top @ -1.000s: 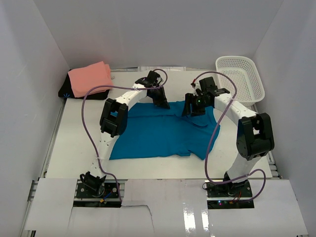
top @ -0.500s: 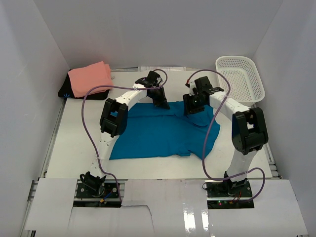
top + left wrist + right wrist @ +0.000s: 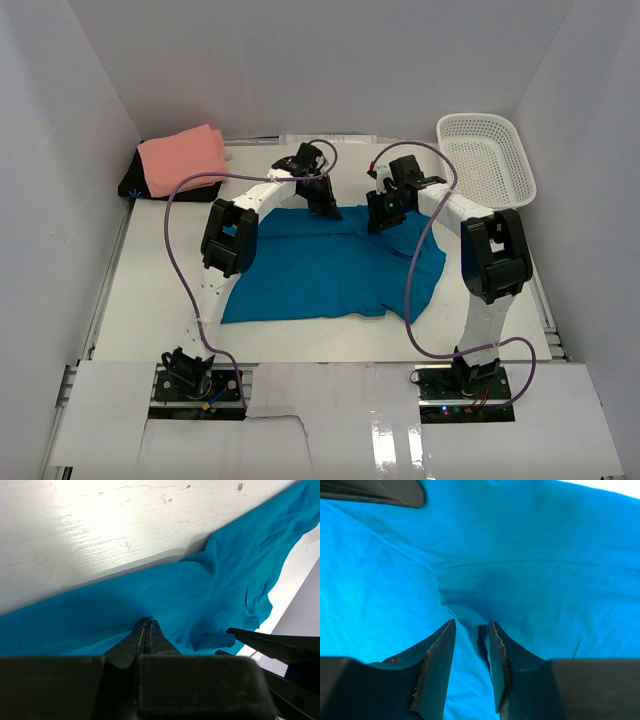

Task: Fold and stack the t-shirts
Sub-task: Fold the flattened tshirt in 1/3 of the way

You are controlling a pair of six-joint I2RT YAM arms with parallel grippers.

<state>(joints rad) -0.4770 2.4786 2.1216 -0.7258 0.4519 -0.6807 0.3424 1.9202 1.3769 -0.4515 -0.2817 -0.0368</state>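
The teal t-shirt (image 3: 320, 270) lies spread flat in the middle of the table. My left gripper (image 3: 327, 208) is at its far edge, shut on a pinch of the cloth; in the left wrist view the fingertips (image 3: 146, 622) meet on the teal t-shirt (image 3: 200, 590). My right gripper (image 3: 381, 221) is at the same far edge, a little to the right. Its jaws (image 3: 471, 627) stand apart astride a raised ridge of teal t-shirt (image 3: 545, 570). The pink t-shirt (image 3: 182, 158) lies folded at the far left corner.
A white mesh basket (image 3: 487, 160) stands at the far right corner. A black object (image 3: 135, 186) lies under the pink t-shirt. White walls close in the table at the left, back and right. The left arm's purple cable (image 3: 175, 215) loops over the table's left side.
The right arm has come down toward the shirt's far edge, and its jaws have narrowed around a fold of cloth. The left arm has not moved.
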